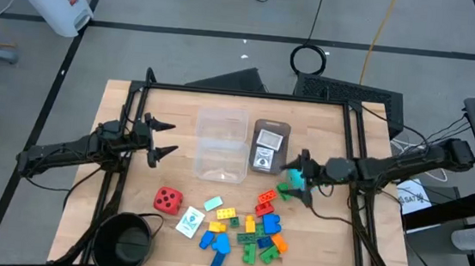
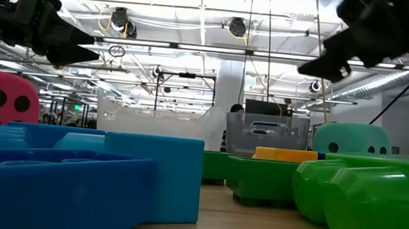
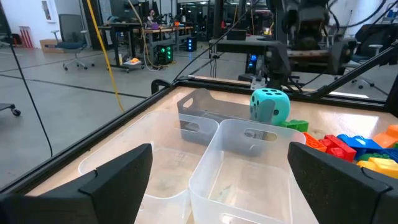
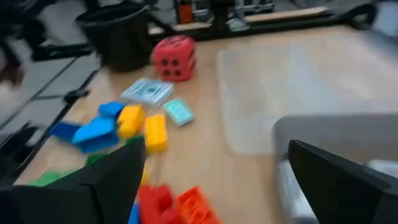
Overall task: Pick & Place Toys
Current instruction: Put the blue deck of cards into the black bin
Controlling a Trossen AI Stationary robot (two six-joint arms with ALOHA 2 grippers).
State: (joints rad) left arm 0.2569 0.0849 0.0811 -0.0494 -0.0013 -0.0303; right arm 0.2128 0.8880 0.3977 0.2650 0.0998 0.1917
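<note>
The teal die [image 1: 296, 180] sits just beside the grey tray [image 1: 269, 146], right under the right gripper [image 1: 299, 173], whose jaws stand spread and seem, from overhead, to grasp nothing yet. Below the tray lie the small bricks [image 1: 250, 231], a white card [image 1: 189, 222] and the red die [image 1: 167, 199]. The clear tubs [image 1: 222, 146] next to the tray look bare: sorting appears hardly begun. The left gripper [image 1: 161, 139] waits beyond the tubs, released.
</note>
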